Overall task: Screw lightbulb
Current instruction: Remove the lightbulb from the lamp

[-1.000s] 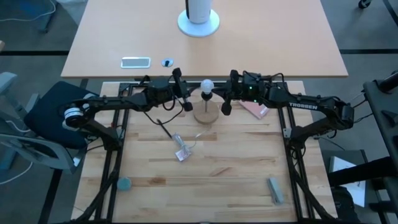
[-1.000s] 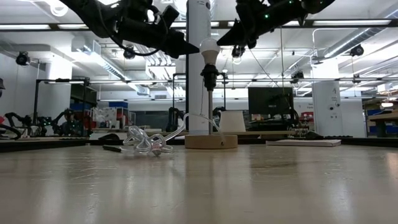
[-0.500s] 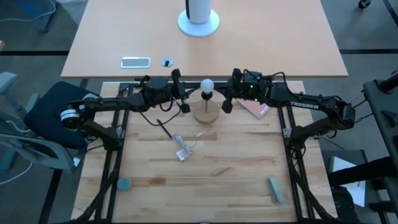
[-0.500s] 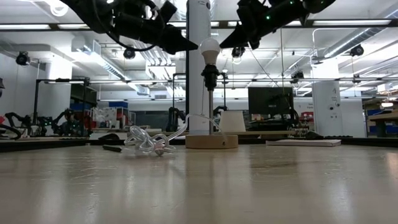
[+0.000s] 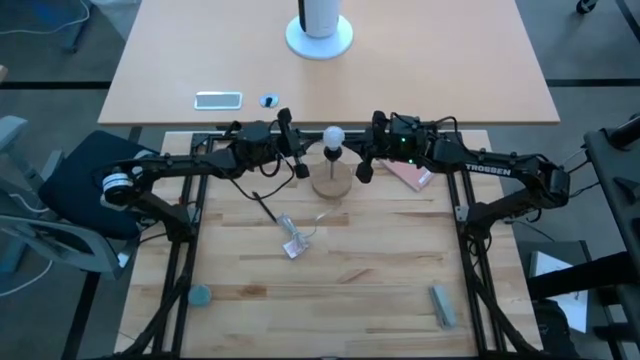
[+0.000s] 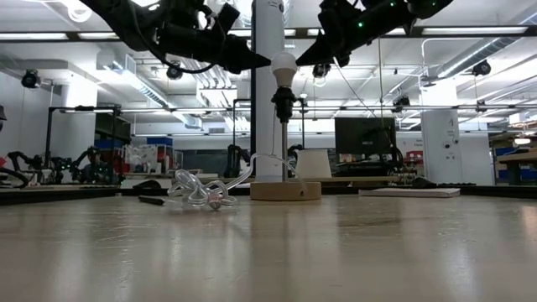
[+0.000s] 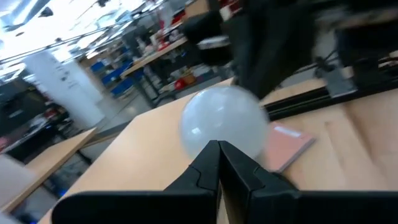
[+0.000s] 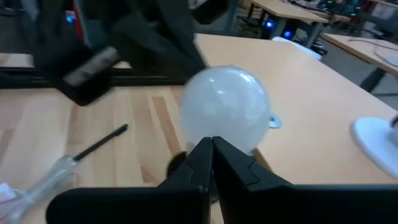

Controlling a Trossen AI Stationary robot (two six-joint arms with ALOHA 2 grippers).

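Workshop surroundings show in the low view: rows of ceiling strip lights, benches and monitors behind a pale wooden desk (image 5: pixel 350 270) made of planks, with a second, lighter table beyond it.

The lightbulb (image 5: pixel 332 136) sits upright on top of a black socket (image 6: pixel 282 101), which stands on a thin stem over a round wooden base (image 5: pixel 331 184) toward 12 o'clock on the desk. A clear cord (image 6: pixel 197 191) lies coiled on the desk beside the base.

Left claw (image 5: pixel 298 160) hangs at 9 o'clock of the bulb, right claw (image 5: pixel 366 162) at 3 o'clock, both just beside it and at about bulb height. In each wrist view the two dark fingers meet with no gap and nothing between them, so both claws are closed and empty. The bulb appears seated; whether it is fully threaded cannot be told.

Risks, as judged:
- The stand is tall and narrow. A sideways knock from either closed claw could tip it or swing the stem.
- If the bulb is only partly threaded, a nudge could cock it in the socket or loosen it.
- The cord lies near the base; snagging it would drag the stand.

Other items on the desk: a pink flat piece (image 5: pixel 409 175) under the right arm, a small teal disc (image 5: pixel 200 296) near 7 o'clock, a grey block (image 5: pixel 442 304) near 5 o'clock.
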